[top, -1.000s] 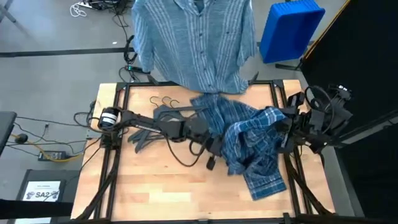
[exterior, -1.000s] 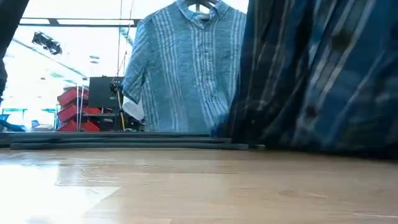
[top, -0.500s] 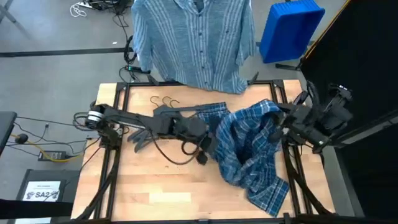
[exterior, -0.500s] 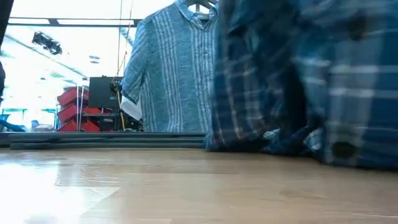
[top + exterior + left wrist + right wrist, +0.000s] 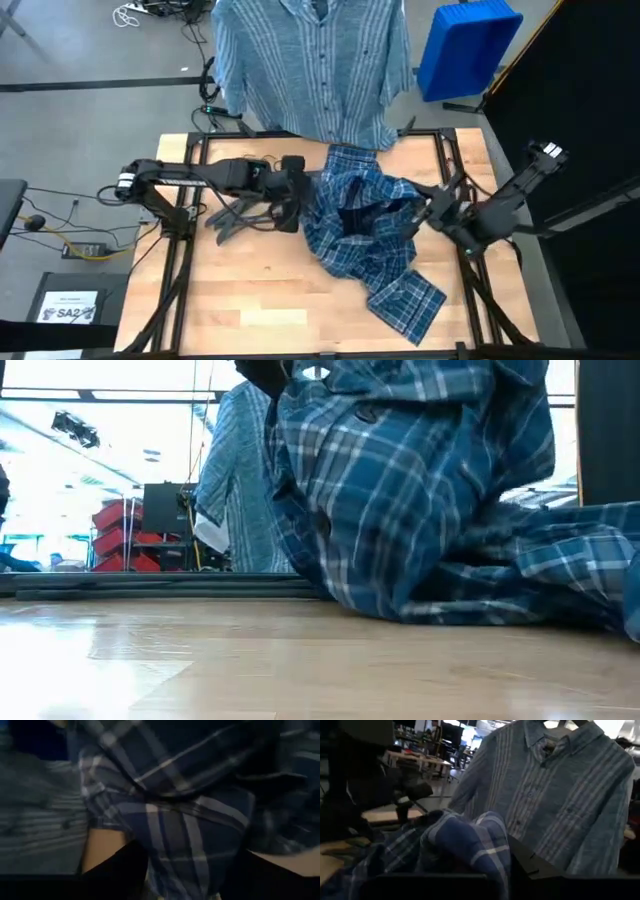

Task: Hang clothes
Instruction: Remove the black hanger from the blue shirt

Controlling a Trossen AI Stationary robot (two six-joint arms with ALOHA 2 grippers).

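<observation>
The dark blue plaid shirt point(image 5: 365, 240) lies bunched on the wooden table between my two grippers. In the low view its upper part point(image 5: 410, 470) is raised. A light blue striped shirt point(image 5: 310, 65) hangs on a hanger beyond the table's far edge. My left gripper point(image 5: 298, 190) is at the plaid shirt's left side, shut on cloth. My right gripper point(image 5: 428, 212) is at its right side, and plaid cloth point(image 5: 470, 845) is heaped over its fingers. My left gripper has a fold of the plaid shirt point(image 5: 175, 845) between its two fingers point(image 5: 117, 870), coming level from the table's left. The cloth there is lifted off the wood. My right gripper holds the shirt's right side point(image 5: 412, 205) from the table's right. The bunched cloth hides the fingers. The shirt's lower end point(image 5: 405, 300) rests on the table.
Several dark grey hangers point(image 5: 245, 205) lie on the table's left half, under my left arm. A blue bin point(image 5: 465, 45) stands beyond the far right corner. Bare wood point(image 5: 260, 300) shows along the near left.
My left gripper has gone from the table's middle toward the far left, drawing the plaid shirt's left side with it. My right gripper has come toward the table's middle. The shirt has shifted left and bunched up between them, and its lower end has slid along the table.
</observation>
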